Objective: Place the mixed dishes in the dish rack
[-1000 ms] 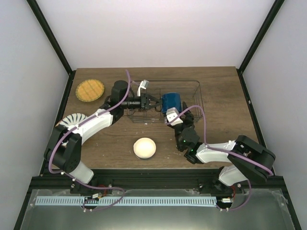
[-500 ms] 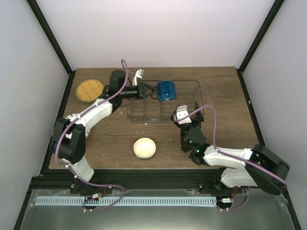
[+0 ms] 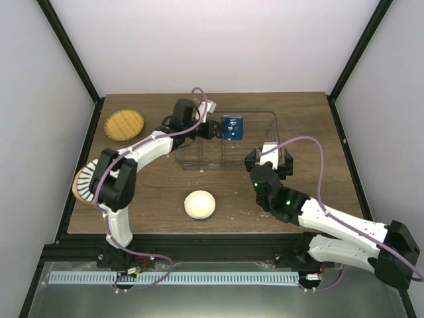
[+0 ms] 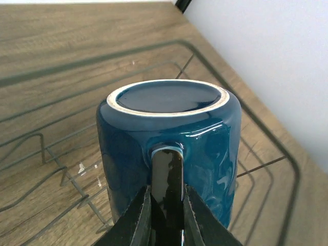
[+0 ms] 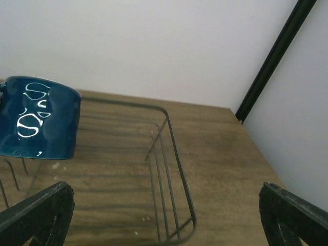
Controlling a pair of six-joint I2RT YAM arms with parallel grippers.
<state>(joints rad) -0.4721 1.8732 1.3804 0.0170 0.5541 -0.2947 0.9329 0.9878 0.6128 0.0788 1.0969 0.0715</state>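
**Dishes and rack: cup held over the rack, four items listed**

Nearest you, the small cream bowl (image 3: 200, 205) sits upright on the table; its inside is not clearly visible. Beyond it, your right gripper (image 3: 269, 159) hangs with its jaws spread wide at the near right corner of the grey wire dish rack (image 3: 255, 112). Over the rack's far left part, your left gripper (image 4: 166, 205) pinches the handle of the glossy dark blue cup (image 4: 205, 138), which is tipped with its base toward the wrist camera. The white plate with black radial stripes (image 3: 83, 180) lies at the left edge and the orange-yellow grid-patterned plate (image 3: 124, 124) in the far left corner. Since half a second ago the cup has barely shifted, the right gripper has slid right along the rack, and the striped plate has come further into view. All this is on a brown wood-grain table (image 3: 159, 199), with white walls and black corner posts around it.
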